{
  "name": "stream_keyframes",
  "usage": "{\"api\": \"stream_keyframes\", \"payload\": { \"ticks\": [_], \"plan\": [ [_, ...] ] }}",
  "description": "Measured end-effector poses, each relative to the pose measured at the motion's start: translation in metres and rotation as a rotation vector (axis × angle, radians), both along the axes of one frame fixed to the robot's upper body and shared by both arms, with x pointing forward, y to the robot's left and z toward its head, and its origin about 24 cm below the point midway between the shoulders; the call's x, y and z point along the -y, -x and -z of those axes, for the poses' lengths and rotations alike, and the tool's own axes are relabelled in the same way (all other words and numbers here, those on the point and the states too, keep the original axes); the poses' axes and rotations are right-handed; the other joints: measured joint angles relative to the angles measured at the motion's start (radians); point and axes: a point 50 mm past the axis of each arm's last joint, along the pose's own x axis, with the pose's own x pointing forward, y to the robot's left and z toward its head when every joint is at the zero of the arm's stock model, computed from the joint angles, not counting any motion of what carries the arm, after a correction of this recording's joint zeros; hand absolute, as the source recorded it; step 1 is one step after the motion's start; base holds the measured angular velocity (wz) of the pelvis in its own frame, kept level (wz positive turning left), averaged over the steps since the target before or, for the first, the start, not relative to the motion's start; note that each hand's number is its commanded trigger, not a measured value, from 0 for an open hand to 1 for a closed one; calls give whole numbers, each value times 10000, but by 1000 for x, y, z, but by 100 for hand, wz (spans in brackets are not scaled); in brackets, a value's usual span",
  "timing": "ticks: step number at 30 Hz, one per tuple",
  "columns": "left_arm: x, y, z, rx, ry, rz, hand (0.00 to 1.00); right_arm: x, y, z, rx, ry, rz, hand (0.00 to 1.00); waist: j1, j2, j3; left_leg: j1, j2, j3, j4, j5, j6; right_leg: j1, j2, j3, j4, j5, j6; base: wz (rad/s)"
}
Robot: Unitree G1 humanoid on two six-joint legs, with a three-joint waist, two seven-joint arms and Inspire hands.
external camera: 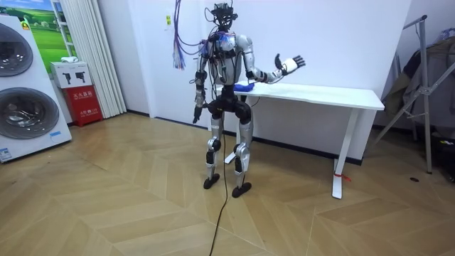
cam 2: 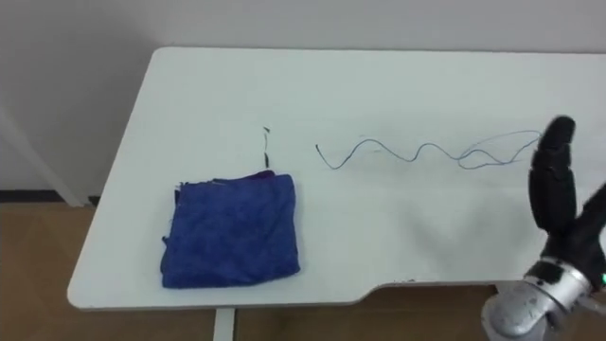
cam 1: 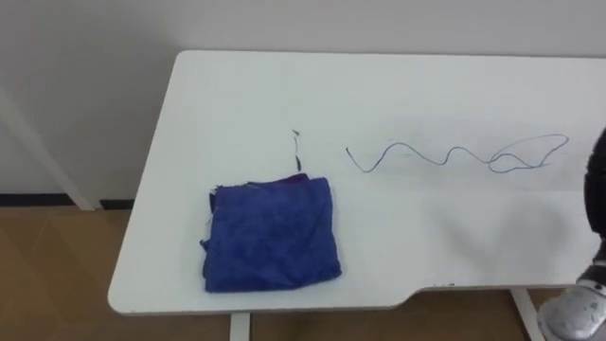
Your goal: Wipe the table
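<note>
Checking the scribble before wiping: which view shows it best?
Left eye view: the whole scribble lies uncovered on the table. In the right eye view the right hand crowds its end. In the room view it is too small to tell.

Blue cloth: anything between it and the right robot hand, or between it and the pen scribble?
Nothing visible. Bare table separates the blue cloth from the open right robot hand and from the scribble.

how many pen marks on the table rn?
2: a short dark stroke just behind the blue cloth, and a long wavy line to its right, ending in a loop. The cloth may hide more.
</note>
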Motion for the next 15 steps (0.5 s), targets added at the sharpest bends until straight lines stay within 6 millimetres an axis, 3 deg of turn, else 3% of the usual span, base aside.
{"api": "stream_keyframes", "payload": {
  "ticks": [5,9,15],
  "plan": [
    [4,-5,1,-51,299,634,0,-38,-14,-19,87,1438,-2073,0,215,-65,-7,-172,7,-19,23,0,1,-128,-6,-89,14,4,-4,3],
    [4,-9,2,-81,310,941,0,-53,-19,-38,579,2069,-3053,0,494,-150,-31,-184,12,-84,22,1,1,-110,-4,-152,10,4,-4,4],
    [6,-11,3,-162,387,1093,0,-74,-27,-50,675,3247,-4411,0,762,-262,-22,-273,12,-281,56,1,1,-113,-10,-274,0,3,-4,8]
  ]
}}
